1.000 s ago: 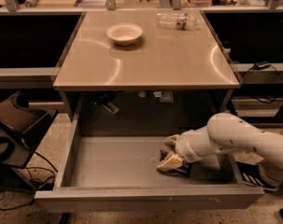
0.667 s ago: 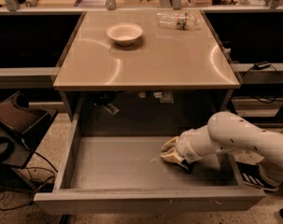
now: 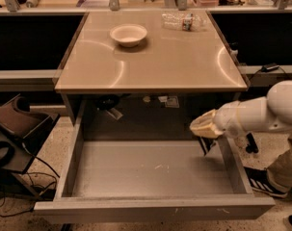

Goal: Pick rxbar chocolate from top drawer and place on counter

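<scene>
A white robot arm [image 3: 261,113] is reaching in from the right. Its claw [image 3: 205,127] is hovering above the right part of an open grey drawer [image 3: 150,170], just below the front edge of the counter [image 3: 169,61]. The claw is pinching shut on the top end of a dark snack bar [image 3: 206,146]. The bar is hanging down from the claw, clear of the drawer floor, with its lower end showing in front of the drawer's floor. The drawer is standing pulled out toward the camera beneath the counter, its flat floor showing. The tan counter is carrying a pale bowl [image 3: 128,34] near its back left. A clear water bottle [image 3: 183,20] is lying on its side near the back right. Both are sitting well apart from the claw.
</scene>
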Available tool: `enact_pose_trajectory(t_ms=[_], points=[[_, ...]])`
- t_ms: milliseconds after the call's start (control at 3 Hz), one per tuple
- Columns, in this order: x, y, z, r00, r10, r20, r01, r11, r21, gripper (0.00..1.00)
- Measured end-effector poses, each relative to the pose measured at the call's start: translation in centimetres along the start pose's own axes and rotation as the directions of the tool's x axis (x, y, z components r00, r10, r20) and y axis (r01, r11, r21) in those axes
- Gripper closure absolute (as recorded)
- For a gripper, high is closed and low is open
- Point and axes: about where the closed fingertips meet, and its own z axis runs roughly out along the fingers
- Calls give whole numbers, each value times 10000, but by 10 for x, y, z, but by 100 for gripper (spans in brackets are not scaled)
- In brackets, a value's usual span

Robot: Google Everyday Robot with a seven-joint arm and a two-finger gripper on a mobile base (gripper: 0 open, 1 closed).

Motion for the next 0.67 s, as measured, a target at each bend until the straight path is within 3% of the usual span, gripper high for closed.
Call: enact_pose_trajectory(t_ms=[333,667], points=[[-35,-35,-51,9965,193,816,-206,9997,141,100],[-90,-56,-91,9874,-141,1578,153,9999,-64,100]])
